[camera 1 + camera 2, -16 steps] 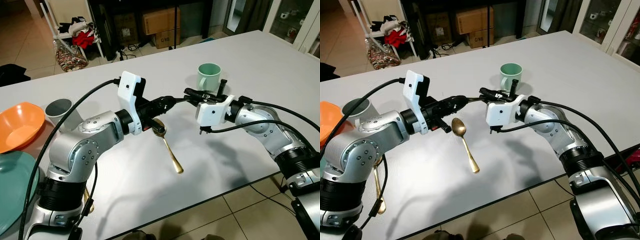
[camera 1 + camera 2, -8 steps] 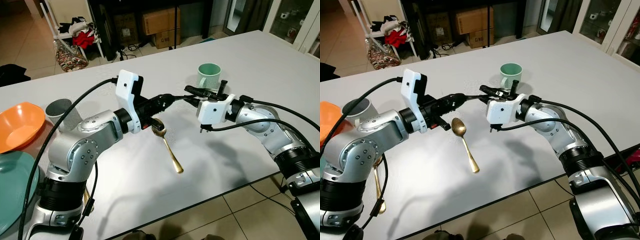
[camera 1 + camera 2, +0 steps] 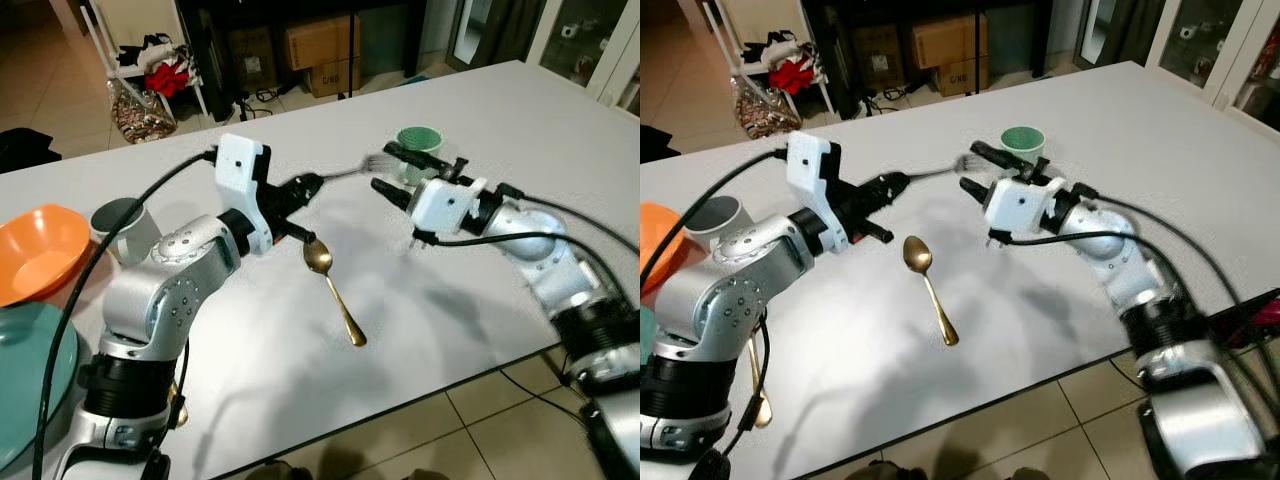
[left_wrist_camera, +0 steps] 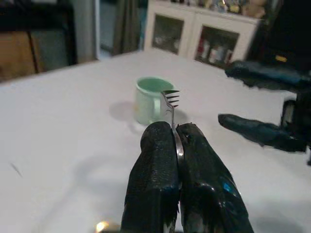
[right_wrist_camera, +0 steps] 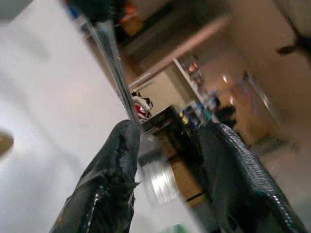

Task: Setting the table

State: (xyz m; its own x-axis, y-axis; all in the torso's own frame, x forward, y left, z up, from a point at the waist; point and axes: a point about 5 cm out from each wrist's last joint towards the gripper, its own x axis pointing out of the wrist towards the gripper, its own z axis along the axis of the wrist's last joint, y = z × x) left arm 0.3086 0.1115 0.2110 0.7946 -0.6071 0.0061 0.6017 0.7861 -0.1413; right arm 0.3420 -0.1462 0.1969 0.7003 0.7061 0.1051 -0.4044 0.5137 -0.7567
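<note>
Left gripper (image 4: 176,141) clamps the fork (image 3: 345,173) by its handle, tines out over the table (image 3: 500,130) toward the right gripper (image 3: 385,170), whose fingers are spread beside the tines; looks like a handover. Left wrist view shows tines against the green mug (image 4: 148,99); head views add the gold spoon (image 3: 335,290) below
</note>
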